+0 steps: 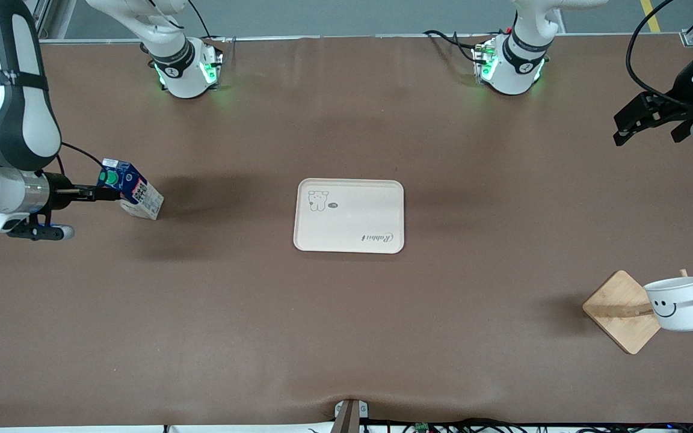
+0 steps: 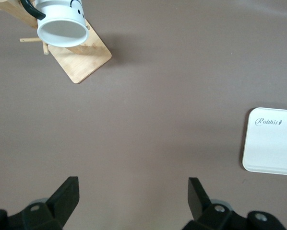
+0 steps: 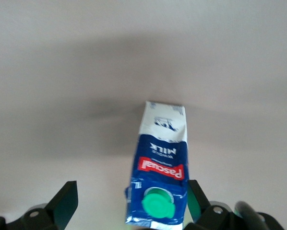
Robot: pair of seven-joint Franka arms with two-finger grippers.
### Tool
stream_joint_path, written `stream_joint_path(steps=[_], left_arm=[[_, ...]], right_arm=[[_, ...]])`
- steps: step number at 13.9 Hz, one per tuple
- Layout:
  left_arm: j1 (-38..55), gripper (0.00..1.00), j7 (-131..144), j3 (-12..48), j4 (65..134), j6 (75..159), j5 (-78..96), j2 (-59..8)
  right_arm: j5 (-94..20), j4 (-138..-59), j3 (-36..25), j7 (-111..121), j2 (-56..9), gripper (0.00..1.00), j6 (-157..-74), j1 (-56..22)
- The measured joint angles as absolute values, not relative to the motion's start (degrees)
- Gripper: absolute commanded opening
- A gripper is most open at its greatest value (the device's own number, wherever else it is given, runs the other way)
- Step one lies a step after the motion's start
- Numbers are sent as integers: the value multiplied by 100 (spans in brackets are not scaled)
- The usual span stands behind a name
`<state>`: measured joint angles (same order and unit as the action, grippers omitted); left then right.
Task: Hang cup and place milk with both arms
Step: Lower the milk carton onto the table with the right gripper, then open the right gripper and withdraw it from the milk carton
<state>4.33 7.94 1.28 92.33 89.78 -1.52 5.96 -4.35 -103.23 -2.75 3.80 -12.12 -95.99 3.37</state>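
Note:
The milk, a dark-blue carton with a green cap, stands upright on the table at the right arm's end. My right gripper is level with its top and open. In the right wrist view the carton sits between the wide-apart fingers of the gripper, close against one finger. The cup, white with a smiley face, hangs by its black handle on a wooden rack at the left arm's end. My left gripper is open and empty in the air, away from the cup; it also shows in the left wrist view.
A white tray lies flat in the middle of the table; its corner shows in the left wrist view. That view also shows the cup on the rack. The arm bases stand along the table's edge farthest from the front camera.

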Motion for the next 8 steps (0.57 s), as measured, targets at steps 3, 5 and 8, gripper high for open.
stream_joint_path(steps=[3,5,8], left_arm=[[436,100,794,139,9240,8958,-152,599],[440,100,794,156,9244,8957,-152,599],[450,100,794,167,9260,8957,-152,598]], right_arm=[[-434,-9673,-272,380,-1333,100,-9560,124],[-434,-9082,-269,406,-1562,100,-9555,5],[-430,-8430,-264,409,-1812,100,-9531,-271]])
